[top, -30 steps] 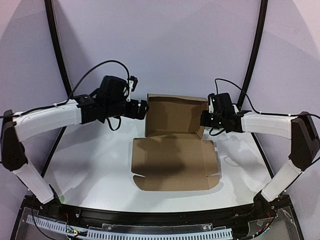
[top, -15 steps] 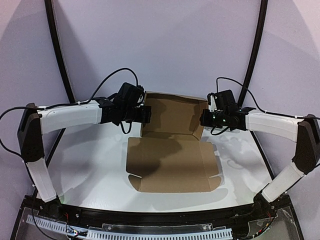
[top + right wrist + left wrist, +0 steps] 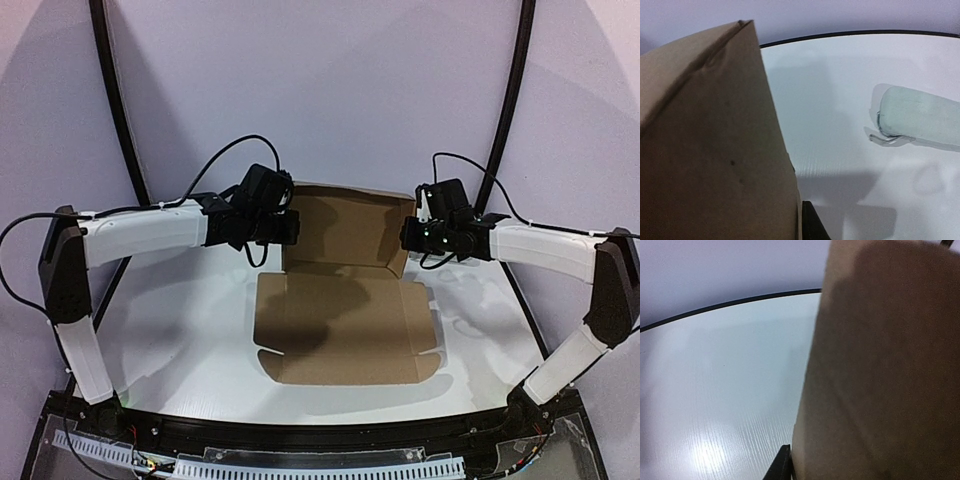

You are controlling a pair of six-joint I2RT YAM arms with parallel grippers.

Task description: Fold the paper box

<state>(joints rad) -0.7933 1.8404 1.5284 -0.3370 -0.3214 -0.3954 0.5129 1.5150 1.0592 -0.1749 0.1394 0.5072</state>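
white table (image 3: 170, 320), pale lilac walls (image 3: 340, 90); left fingers (image 3: 782, 466) and right fingers (image 3: 810, 222) flank the paper box (image 3: 345, 320), grip cannot be told.

On my white table (image 3: 170, 330), the paper box (image 3: 345, 335) lies with its front panel flat and its rear panel upright. A pale translucent object (image 3: 920, 117) lies near the box, apart.

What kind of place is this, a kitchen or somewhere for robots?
Most likely a robot lab test bench: a left arm and right arm bolted at a white table, a plain pale backdrop curving behind, and just a paper box to fold.
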